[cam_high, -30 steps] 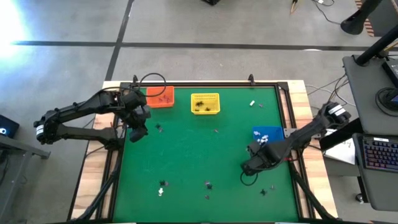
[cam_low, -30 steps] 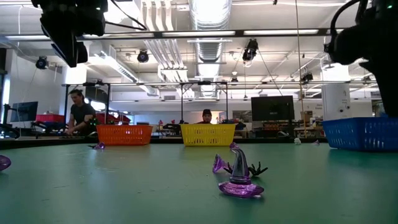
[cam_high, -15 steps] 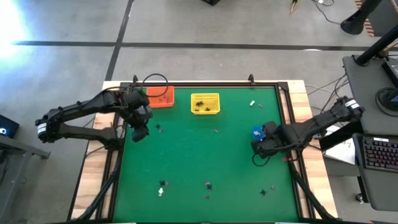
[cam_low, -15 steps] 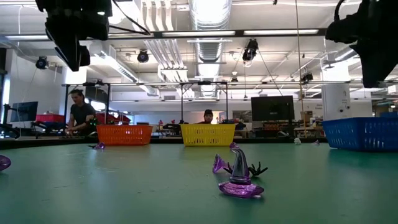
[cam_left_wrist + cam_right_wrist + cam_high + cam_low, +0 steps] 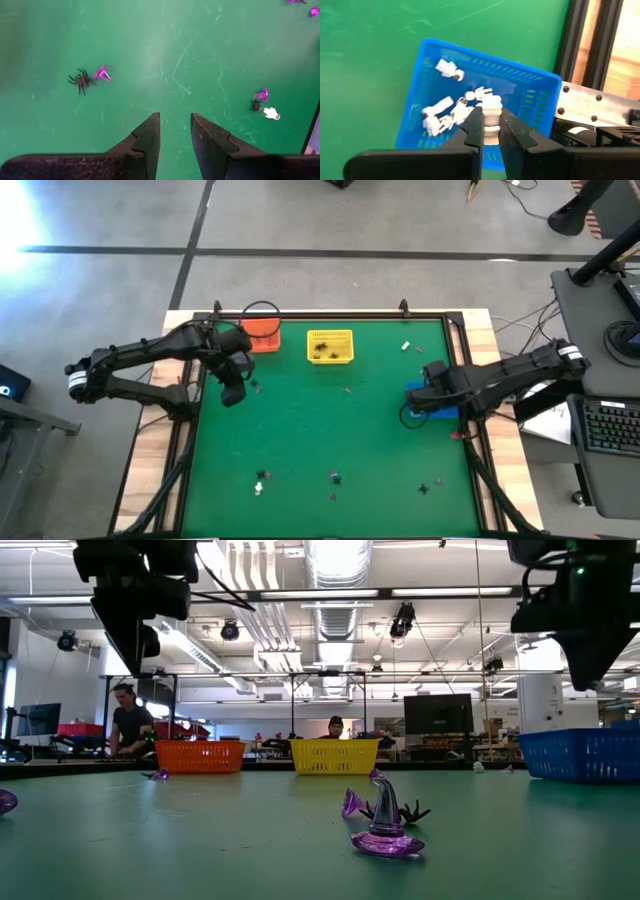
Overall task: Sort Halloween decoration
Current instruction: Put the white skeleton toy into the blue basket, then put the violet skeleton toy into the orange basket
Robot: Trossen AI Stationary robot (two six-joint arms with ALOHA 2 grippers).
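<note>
We note the table (image 5: 300, 430) first: green top, three baskets along its far and right sides, trinkets still scattered.

Blue basket (image 5: 485, 100) at the right edge: several white figures (image 5: 442, 117) already lie inside. Yellow basket (image 5: 330, 346) at the far side holds a few dark pieces. Orange basket (image 5: 261, 335) to its left holds something small; we cannot tell what.

Right arm: its claw (image 5: 489, 127) hangs directly over the blue basket, fingers pinching a white piece (image 5: 491, 117) between the tips. We judge this piece is about to be dropped with the other whites, though the fingers show no clear release yet.

Left arm: its claw (image 5: 175, 130) hovers over bare green near the orange basket, fingers apart with a narrow gap, nothing between them. A black spider (image 5: 80, 80) touching a purple piece (image 5: 101, 74) lies ahead of it; we take these as its likely next target.

Still loose on the table: a purple hat (image 5: 386, 830) at the near side, a near cluster of purple, black and white (image 5: 264, 105), a white piece (image 5: 405, 346) at the far right, and a few more specks along the near edge.

Judgement: sorting is partly done. Whites look furthest along; roughly a dozen small items remain unsorted.
</note>
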